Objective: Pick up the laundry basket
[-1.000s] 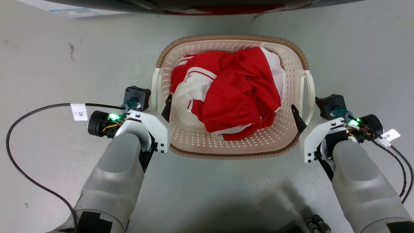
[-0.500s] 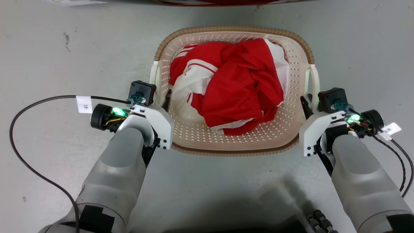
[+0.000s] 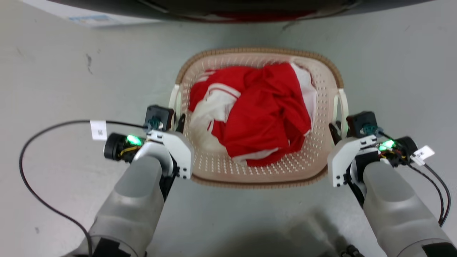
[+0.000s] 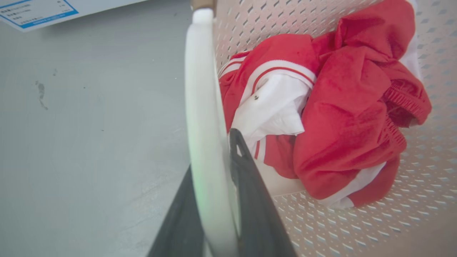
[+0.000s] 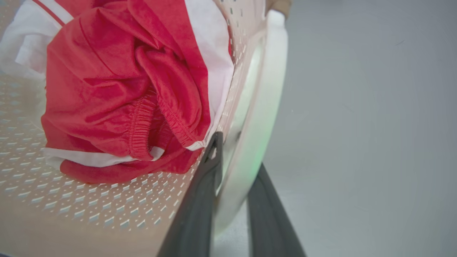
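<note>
One laundry basket (image 3: 257, 182), stiff perforated plastic judged light even with soft red-and-white garments (image 3: 257, 114) inside, is stood on the grey floor (image 3: 71, 89) and is clamped at each white side handle (image 3: 174, 98), the soundest hold, by the left pincer (image 3: 177, 120) and right pincer (image 3: 337, 127).

- laundry basket (image 3: 214, 167): cream, perforated dot grid; brown woven-look rim (image 3: 257, 50); white handles (image 3: 174, 98)
- clothes (image 3: 264, 114): red, white stripes
- floor (image 3: 71, 89): grey
- fingers (image 4: 250, 185): black
</note>
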You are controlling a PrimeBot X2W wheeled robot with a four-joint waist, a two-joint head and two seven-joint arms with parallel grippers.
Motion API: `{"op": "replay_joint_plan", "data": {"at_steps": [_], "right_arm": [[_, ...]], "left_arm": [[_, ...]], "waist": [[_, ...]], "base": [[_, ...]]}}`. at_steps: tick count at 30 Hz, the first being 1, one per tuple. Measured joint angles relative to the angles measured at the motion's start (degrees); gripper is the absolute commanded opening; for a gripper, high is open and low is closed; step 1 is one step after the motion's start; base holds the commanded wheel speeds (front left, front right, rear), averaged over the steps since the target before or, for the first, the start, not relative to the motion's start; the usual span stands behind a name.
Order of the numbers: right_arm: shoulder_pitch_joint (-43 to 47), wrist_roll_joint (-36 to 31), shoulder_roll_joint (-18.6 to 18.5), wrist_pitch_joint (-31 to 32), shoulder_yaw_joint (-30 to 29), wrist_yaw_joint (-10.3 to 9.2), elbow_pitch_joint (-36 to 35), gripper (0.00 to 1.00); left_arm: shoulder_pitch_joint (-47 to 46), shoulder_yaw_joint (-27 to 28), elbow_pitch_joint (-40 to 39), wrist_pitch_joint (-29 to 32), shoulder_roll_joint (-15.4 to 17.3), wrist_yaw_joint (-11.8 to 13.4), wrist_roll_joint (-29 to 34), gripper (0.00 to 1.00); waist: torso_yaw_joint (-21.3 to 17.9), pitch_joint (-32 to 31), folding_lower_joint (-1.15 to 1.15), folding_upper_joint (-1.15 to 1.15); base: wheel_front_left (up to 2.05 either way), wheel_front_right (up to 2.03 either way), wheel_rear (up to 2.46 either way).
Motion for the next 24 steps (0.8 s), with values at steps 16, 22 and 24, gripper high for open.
{"op": "replay_joint_plan", "data": {"at_steps": [16,22,24], "right_arm": [[7.33,11.45,-0.55,5.98,15.06,-0.12,1.67,0.0],[10.32,18.45,-0.76,11.24,22.45,-0.19,1.07,0.0],[10.73,19.57,-0.79,12.05,23.59,-0.2,0.89,0.0]], "left_arm": [[10.26,-10.68,0.05,5.46,0.52,0.09,-14.28,0.0],[13.15,-13.38,0.22,9.59,0.75,0.18,-18.64,0.0],[13.6,-13.83,0.25,10.31,0.81,0.18,-19.36,0.0]], "waist": [[1.2,-17.42,-0.01,0.0],[1.92,-24.2,-0.01,0.0],[2.01,-25.28,-0.01,0.0]], "base": [[0.0,0.0,0.0],[0.0,0.0,0.0],[0.0,0.0,0.0]]}}
